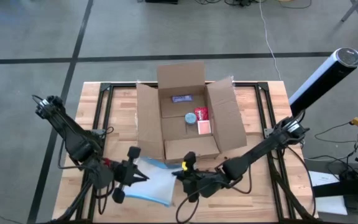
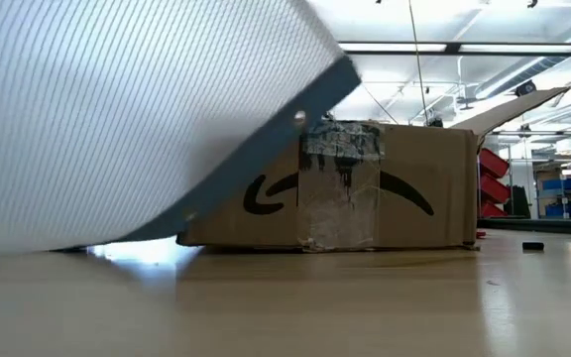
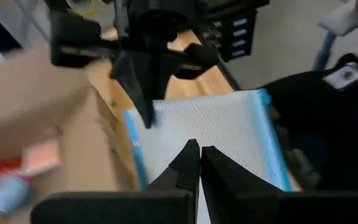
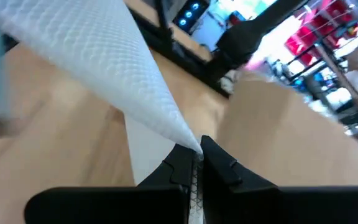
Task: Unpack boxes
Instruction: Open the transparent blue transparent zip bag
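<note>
Sitting open toward the worktop's far edge, midway between its side edges, the box [image 1: 188,121] has all four flaps spread, and a few small items lie in it: a pink packet [image 1: 203,127], a red one [image 1: 201,113], a round bluish thing [image 1: 191,118] and a dark flat one [image 1: 181,98]. In front of it, near the worktop's [image 1: 260,196] near edge, the clear pouch with the blue edge [image 1: 154,180] is held up between both arms. The right gripper [image 4: 196,163] has its fingers pinched closed on one corner of the pouch. The left gripper [image 3: 200,163] shows its fingers pressed together over the pouch's opposite end, seemingly gripping it too.

The step in hand looks like setting this pouch aside. Done well, both arms should lower together so the film stays taut rather than twisting, land it flat short of the near edge, and only then let go, one side at a time.
</note>
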Robot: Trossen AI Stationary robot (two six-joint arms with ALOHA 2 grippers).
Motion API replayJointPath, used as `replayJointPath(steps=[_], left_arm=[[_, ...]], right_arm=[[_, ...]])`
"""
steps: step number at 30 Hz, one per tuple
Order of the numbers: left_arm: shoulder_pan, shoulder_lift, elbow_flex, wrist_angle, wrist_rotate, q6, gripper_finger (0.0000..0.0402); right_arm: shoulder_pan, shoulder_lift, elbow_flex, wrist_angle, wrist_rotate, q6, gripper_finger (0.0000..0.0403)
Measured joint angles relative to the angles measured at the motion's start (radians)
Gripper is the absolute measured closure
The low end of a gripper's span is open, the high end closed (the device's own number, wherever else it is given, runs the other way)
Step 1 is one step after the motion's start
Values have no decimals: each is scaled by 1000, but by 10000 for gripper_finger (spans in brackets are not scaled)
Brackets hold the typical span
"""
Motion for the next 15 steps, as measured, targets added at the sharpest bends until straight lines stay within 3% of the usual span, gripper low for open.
replayJointPath(steps=[4, 15], left_arm=[[9, 2, 23, 30, -79, 150, 401], [120, -4, 113, 122, -84, 466, 402]], right_arm=[[0, -56, -1, 0, 45, -43, 403], [0, -261, -1, -137, 314, -137, 403]])
